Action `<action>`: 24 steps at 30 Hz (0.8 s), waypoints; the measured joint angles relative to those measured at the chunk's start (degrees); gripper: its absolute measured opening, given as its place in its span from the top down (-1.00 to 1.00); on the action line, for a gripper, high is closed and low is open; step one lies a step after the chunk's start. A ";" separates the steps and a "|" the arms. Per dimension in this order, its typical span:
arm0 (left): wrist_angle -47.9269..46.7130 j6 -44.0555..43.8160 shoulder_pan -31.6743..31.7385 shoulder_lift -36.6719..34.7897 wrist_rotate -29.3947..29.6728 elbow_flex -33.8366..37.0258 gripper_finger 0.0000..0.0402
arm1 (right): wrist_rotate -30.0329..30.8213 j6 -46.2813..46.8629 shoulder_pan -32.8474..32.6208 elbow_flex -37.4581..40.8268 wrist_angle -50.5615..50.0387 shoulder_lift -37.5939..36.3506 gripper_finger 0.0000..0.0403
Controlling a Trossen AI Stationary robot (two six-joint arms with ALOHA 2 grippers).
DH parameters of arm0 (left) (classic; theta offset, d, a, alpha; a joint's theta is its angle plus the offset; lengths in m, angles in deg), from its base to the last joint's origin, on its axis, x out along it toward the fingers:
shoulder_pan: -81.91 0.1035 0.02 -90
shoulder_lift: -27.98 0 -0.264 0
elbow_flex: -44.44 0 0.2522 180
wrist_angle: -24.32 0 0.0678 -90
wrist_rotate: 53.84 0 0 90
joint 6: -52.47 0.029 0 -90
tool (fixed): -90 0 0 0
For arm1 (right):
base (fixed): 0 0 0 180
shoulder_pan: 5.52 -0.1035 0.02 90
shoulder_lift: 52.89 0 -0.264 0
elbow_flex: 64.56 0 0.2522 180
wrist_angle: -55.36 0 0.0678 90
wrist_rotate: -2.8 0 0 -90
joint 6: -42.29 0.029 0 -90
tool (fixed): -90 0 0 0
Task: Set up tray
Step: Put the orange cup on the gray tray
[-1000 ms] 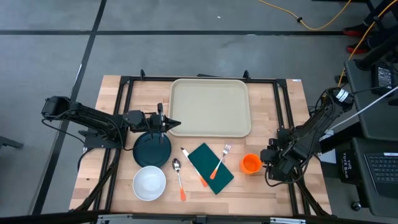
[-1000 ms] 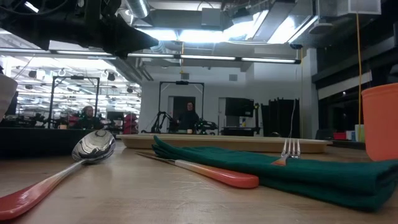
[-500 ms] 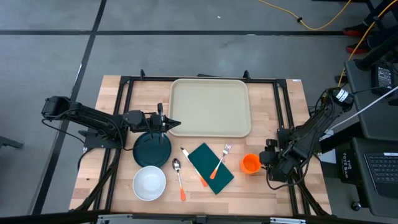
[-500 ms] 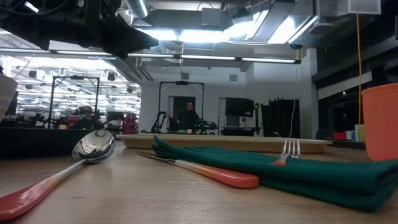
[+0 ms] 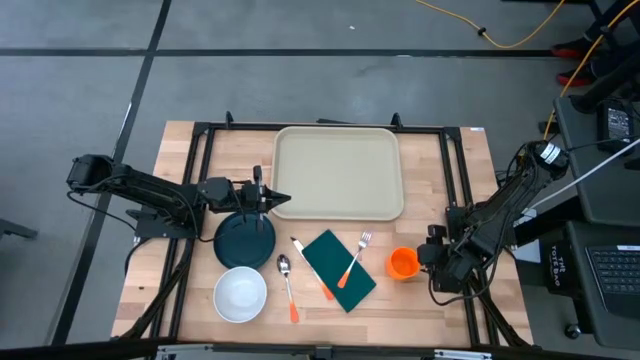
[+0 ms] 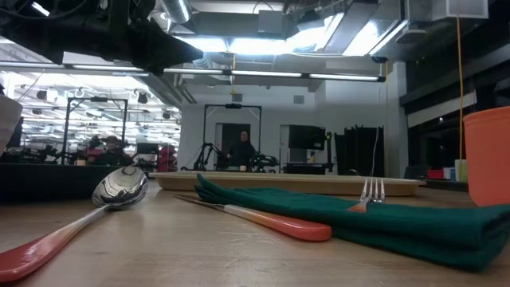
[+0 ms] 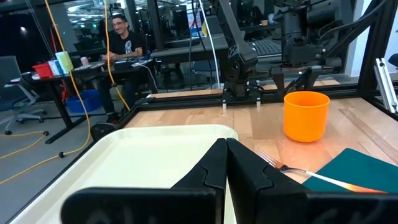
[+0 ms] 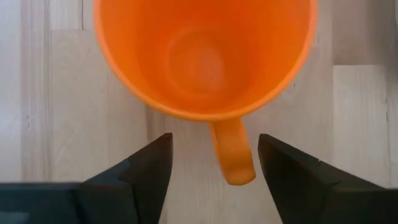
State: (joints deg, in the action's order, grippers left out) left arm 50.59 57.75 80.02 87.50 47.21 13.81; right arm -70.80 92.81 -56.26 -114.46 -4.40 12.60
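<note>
High view: the tray (image 5: 339,172) lies at 12 o'clock on the wooden table (image 5: 180,140), holding nothing. The left gripper (image 5: 283,199) hangs at the tray's near left corner, fingers pressed together on nothing, above the far edge of a dark plate (image 5: 244,240). A white bowl (image 5: 240,294) sits at 7 o'clock, just beside the plate. A spoon (image 5: 287,284) with an orange handle lies to the bowl's right; next comes a knife (image 5: 311,267) resting along the left edge of the green napkin (image 5: 339,270). A fork (image 5: 353,259) lies across the napkin. The orange cup (image 5: 403,263) stands at 4 o'clock, just right of the napkin; the right gripper (image 5: 426,258) is at its right side. Low view: spoon (image 6: 76,218), knife (image 6: 263,218), napkin (image 6: 382,219) and fork tines (image 6: 372,190) lie in the foreground, the cup (image 6: 488,156) at the right edge, the tray (image 6: 295,182) behind them; people show in the room beyond. Left wrist view: the left gripper's (image 7: 224,163) fingers are together over the tray (image 7: 130,155), with the cup (image 7: 306,116), the fork (image 7: 292,169) and a napkin corner (image 7: 364,172) ahead; a person sits at a desk behind. Right wrist view: the right gripper (image 8: 214,167) stands with its fingers (image 8: 149,168) apart, one on either side of the cup's handle (image 8: 231,154), not touching it; the cup (image 8: 204,53) is empty.
</note>
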 joint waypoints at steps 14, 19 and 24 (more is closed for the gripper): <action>0.00 0.00 0.00 -0.01 0.00 0.00 0.98 | 0.31 0.14 1.94 0.00 -0.09 0.00 0.39; 0.01 0.00 0.00 -0.01 0.00 0.00 0.98 | -1.17 -0.23 3.27 0.00 -0.24 -0.01 0.51; 0.01 0.00 0.00 0.00 0.00 0.00 0.98 | -4.28 -0.20 4.27 0.00 -0.75 -0.02 0.64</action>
State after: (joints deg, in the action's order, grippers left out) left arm 50.59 57.75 80.02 87.50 47.21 13.81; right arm -75.08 92.62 -51.99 -114.46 -5.15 12.58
